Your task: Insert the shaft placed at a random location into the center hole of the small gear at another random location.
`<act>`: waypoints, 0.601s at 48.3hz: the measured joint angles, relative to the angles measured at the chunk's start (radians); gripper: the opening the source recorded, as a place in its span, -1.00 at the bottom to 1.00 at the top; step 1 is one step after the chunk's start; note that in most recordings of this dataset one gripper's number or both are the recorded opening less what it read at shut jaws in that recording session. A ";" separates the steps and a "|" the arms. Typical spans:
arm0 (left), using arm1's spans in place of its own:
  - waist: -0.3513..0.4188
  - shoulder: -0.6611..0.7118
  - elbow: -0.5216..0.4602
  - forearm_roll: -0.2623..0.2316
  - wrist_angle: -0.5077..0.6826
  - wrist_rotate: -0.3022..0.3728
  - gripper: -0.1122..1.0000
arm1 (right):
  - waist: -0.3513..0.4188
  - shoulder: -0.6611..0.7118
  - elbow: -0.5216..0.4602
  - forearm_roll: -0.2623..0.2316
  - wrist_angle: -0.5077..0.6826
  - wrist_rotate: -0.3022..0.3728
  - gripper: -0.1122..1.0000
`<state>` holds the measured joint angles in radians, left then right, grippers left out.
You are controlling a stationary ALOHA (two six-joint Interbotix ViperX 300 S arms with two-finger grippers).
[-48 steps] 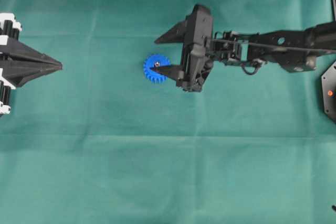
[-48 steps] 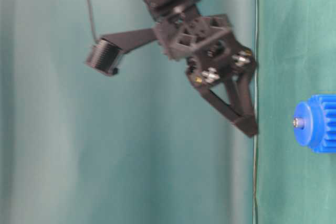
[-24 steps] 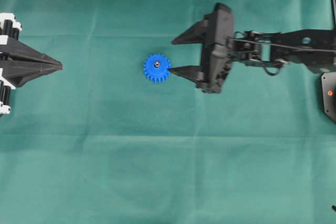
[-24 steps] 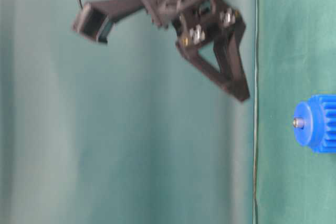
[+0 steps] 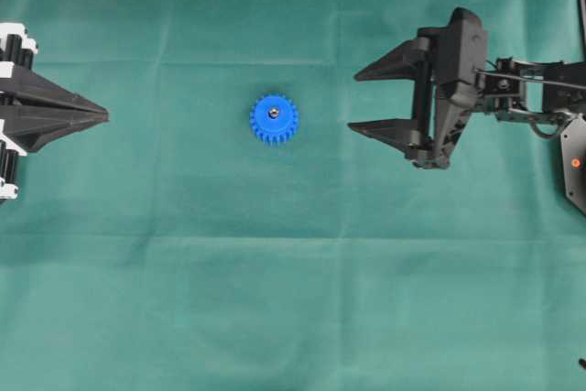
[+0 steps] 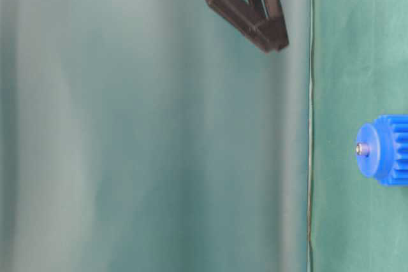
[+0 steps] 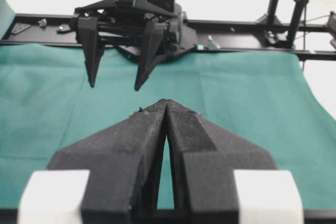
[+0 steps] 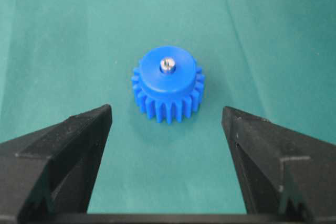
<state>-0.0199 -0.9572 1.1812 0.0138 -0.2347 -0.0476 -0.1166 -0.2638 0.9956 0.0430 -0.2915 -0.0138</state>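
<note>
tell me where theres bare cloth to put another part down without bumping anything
The whole lower half of the green cloth, below the small gear and both grippers, is bare. So is the strip between the left gripper and the gear. Tightest is the gap between the gear, with the shaft in it, and the open right gripper.

no text, label, brand, number or sign is showing legibly in any view.
</note>
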 measured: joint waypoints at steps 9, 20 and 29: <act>0.000 0.000 0.002 0.000 -0.003 0.000 -0.79 | -0.002 -0.020 0.015 0.000 -0.002 0.000 0.80; 0.000 0.002 0.002 0.000 -0.005 0.000 -0.79 | 0.000 -0.020 0.015 0.000 0.000 0.000 0.80; 0.002 0.000 0.002 0.000 -0.005 0.000 -0.79 | -0.002 -0.020 0.015 0.000 -0.002 -0.002 0.80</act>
<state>-0.0184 -0.9572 1.1827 0.0138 -0.2393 -0.0476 -0.1181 -0.2838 1.0109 0.0430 -0.2930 -0.0153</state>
